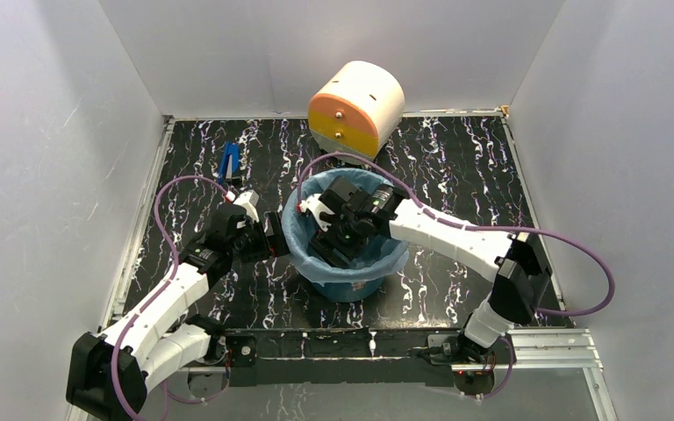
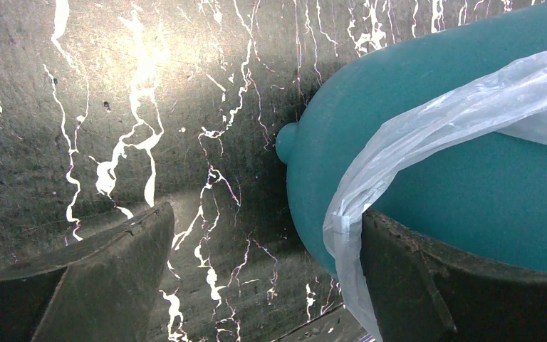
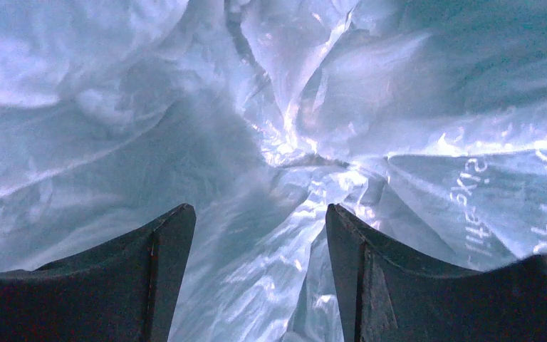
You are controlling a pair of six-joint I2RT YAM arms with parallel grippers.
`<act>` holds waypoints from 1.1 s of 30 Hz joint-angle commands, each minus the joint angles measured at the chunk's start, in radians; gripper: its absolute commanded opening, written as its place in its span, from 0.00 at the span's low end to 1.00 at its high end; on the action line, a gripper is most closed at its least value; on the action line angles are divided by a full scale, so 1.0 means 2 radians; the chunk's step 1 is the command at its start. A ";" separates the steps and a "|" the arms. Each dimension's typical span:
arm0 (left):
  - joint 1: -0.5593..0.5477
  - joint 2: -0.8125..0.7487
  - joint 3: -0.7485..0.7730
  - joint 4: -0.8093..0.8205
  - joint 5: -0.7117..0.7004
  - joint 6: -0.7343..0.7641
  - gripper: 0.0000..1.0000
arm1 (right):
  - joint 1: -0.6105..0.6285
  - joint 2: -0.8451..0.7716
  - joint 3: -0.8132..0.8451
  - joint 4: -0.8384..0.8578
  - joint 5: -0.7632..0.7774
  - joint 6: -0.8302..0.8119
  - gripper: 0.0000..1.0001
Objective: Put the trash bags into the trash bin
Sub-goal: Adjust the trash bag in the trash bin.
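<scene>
Marbled table; bag hiding bin floor; right end effector open, empty inside; left end effector likewise alongside.

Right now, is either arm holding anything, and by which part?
Nothing held. Left fingers open beside the trash bin; right fingers open inside the trash bag, not pinching it.

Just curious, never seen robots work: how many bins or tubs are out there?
1: the teal bin at the centre; the cream-and-orange thing behind it, farther back, is a small chest of drawers. Nothing seems to hide a second.
</scene>
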 commanded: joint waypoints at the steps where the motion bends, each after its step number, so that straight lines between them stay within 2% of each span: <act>1: 0.001 -0.007 0.015 -0.006 -0.001 0.005 0.94 | -0.002 -0.019 0.031 -0.054 -0.017 -0.001 0.76; 7: 0.000 -0.005 0.016 -0.006 -0.003 0.004 0.94 | -0.001 -0.020 0.098 -0.084 -0.028 0.023 0.75; 12: 0.001 -0.006 0.018 -0.012 -0.003 0.009 0.94 | -0.001 -0.006 0.119 -0.140 -0.048 0.025 0.71; 16: 0.000 -0.007 0.015 -0.012 -0.003 0.008 0.94 | -0.001 0.002 0.072 -0.160 -0.030 0.032 0.71; 26: 0.001 -0.009 0.014 -0.010 -0.005 0.005 0.94 | 0.000 0.051 -0.005 -0.092 -0.037 0.024 0.72; 33: 0.000 -0.015 0.019 -0.022 -0.011 0.010 0.94 | 0.000 0.080 -0.035 -0.080 -0.017 0.030 0.72</act>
